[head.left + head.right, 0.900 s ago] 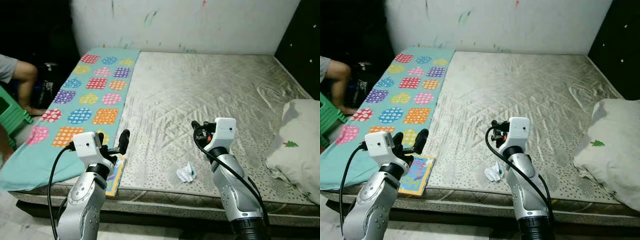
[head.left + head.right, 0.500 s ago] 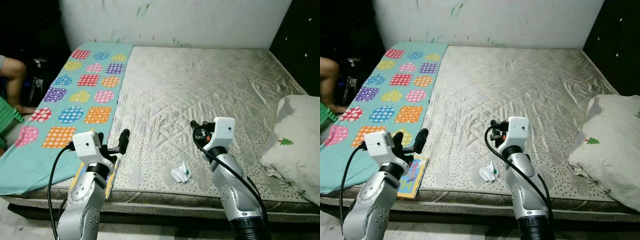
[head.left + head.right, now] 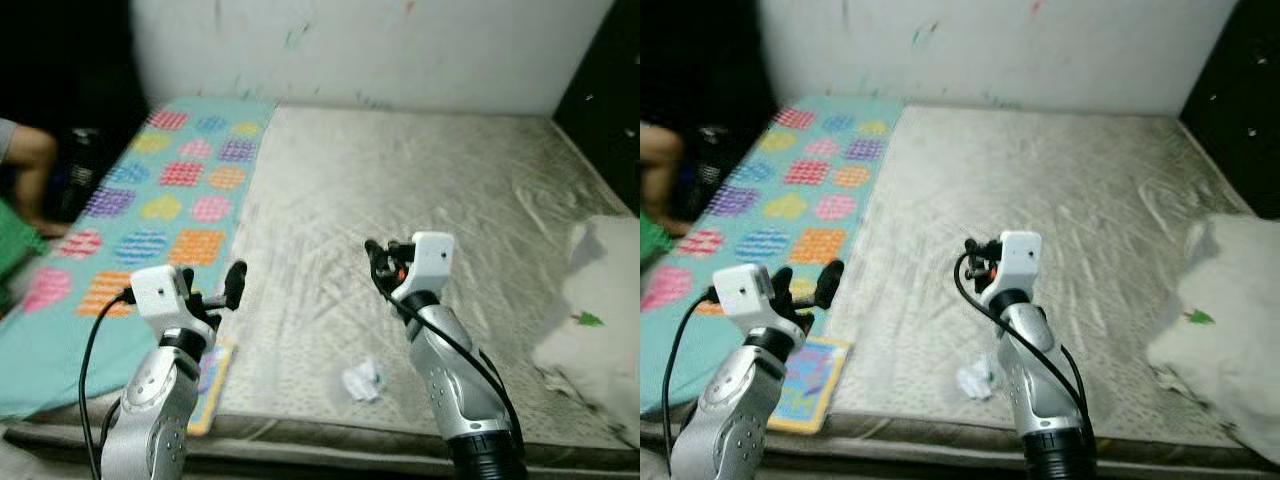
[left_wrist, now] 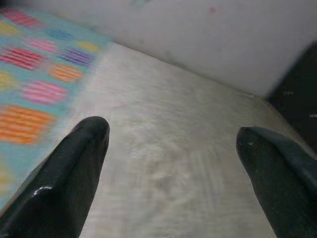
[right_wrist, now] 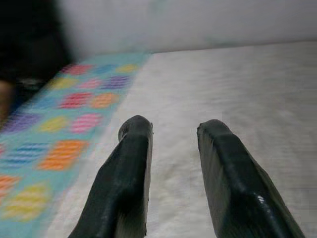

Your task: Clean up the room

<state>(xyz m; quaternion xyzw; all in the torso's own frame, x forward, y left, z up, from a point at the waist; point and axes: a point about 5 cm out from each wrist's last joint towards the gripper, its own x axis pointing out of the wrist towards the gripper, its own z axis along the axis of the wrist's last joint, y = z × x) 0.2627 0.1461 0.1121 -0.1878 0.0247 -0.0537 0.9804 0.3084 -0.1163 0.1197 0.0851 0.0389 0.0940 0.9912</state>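
Head views, blurred: a bare quilted mattress (image 3: 420,190) on a bed, seen from its near edge, with a white wall (image 3: 380,50) behind. A teal sheet with coloured patches (image 3: 160,200) covers the robot's left strip of the mattress. A crumpled white wrapper or tissue with a touch of green (image 3: 362,380) lies on the mattress close to the near edge, between the two arms and nearer the right arm. A flat, brightly printed booklet or card (image 3: 808,382) lies at the near edge, just beside the left arm, where the teal sheet meets the bare mattress. A white pillow with a small green tree motif (image 3: 600,320) rests at the right side. The left hand (image 3: 232,285) is raised above the near left part of the bed, its black fingers (image 4: 64,173) spread wide apart and holding nothing. The right hand (image 3: 378,262) is raised above the mattress, above and beyond the wrapper and apart from it, its fingers (image 5: 126,183) a narrow gap apart, gripping nothing. At the far left, beside the bed, part of a person's leg (image 3: 35,165) and a green object (image 3: 15,240) show.
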